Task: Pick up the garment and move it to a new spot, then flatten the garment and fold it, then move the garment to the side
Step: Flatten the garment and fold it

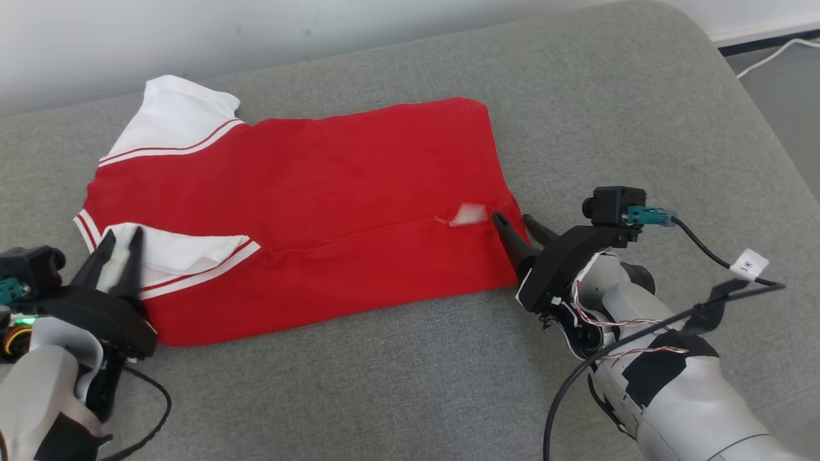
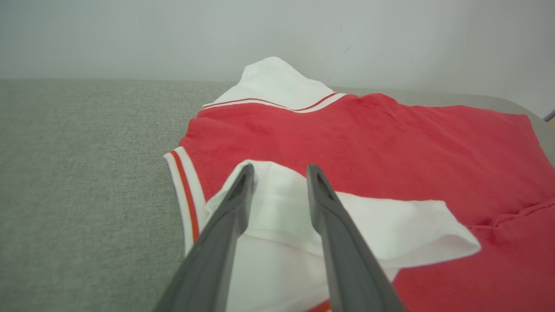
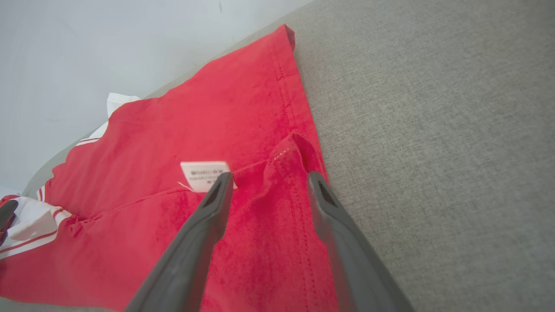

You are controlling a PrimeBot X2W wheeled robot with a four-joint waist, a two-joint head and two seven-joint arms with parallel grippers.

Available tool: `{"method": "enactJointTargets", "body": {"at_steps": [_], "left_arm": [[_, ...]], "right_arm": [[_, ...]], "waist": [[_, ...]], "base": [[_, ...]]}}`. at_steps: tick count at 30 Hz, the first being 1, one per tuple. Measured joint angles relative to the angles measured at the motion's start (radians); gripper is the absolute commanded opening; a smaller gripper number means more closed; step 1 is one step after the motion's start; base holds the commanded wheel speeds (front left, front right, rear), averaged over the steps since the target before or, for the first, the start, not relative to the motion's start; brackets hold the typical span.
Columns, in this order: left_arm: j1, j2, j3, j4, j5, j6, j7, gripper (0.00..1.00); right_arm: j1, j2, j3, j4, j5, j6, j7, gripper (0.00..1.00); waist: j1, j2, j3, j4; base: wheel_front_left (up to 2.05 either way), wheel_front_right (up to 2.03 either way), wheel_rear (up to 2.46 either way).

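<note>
Lying on the cushion: red cotton-looking short-sleeved shirt (image 1: pixel 320 192) with white sleeves and red-striped trim, spread out pretty flat on the grey woven cushion (image 1: pixel 397 384). Neck end is toward the robot's left, bottom hem toward its right.
Fold: the near long side looks turned over onto the body, and a crease runs along the middle of the red cloth.
Near sleeve (image 1: pixel 192 253): white, lying on top of the red body, striped cuff pointing toward the hem end.
Far sleeve (image 1: pixel 173 112): white, sticking out at the back of the cushion, near the pale wall (image 1: pixel 192 32).
Left gripper (image 1: pixel 122 234): down at the neck end, right over the near sleeve. Fingers are parted. In its wrist view the white cloth just lies loose under and between them, so it isn't pinching anything.
Right gripper (image 1: pixel 512 219): at the hem end, right on the shirt's edge. Fingers spread, one on either side of a little raised pucker in the red hem. There's a gap on both sides of that pucker, so the jaws are released, nothing clamped.
Care label (image 3: pixel 204 173): small white printed tag sewn at the crease, just beside one of the right gripper's fingertips.
Right arm wiring: black cable (image 1: pixel 705 250) looping off the wrist camera, with a white paper tag (image 1: pixel 749 262) on it.
Off the cushion: white cord (image 1: pixel 769 57) on the floor past the far right corner.
</note>
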Motion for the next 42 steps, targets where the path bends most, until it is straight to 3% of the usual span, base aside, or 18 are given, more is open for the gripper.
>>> {"method": "enactJointTargets", "body": {"at_steps": [8, 15, 25, 31, 42], "left_arm": [[0.017, -0.001, -0.027, -0.003, -0.012, 0.0, -0.052, 1.0], [0.128, -0.028, 0.054, -0.137, 0.004, 0.021, -0.063, 1.0], [0.334, -0.078, 0.144, -0.325, 0.11, 0.062, -0.063, 1.0], [0.395, -0.113, 0.164, -0.322, 0.16, 0.063, -0.063, 1.0], [0.4, -0.116, 0.253, -0.282, 0.235, 0.069, -0.063, 1.0]], "right_arm": [[0.0, -0.038, 0.053, 0.01, 0.02, 0.0, -0.095, 1.0], [0.062, -0.078, 0.105, -0.003, 0.032, 0.0, -0.174, 1.0], [0.122, -0.118, 0.122, 0.0, -0.006, 0.0, -0.24, 1.0], [0.141, -0.126, 0.109, 0.003, -0.062, 0.0, -0.259, 1.0], [0.16, -0.107, 0.07, 0.03, -0.131, 0.0, -0.267, 1.0]], "waist": [[-0.0002, 0.0, -0.02, 0.021], [-0.0002, 0.0, -0.057, 0.057], [-0.0003, -0.0002, -0.099, 0.089], [-0.0003, -0.0001, -0.097, 0.093], [-0.0003, -0.0001, -0.072, 0.085]], "base": [[0.0, 0.0, 0.0], [0.0, 0.0, 0.0], [0.0, 0.0, 0.0], [0.0, 0.0, 0.0], [0.0, 0.0, 0.0]]}}
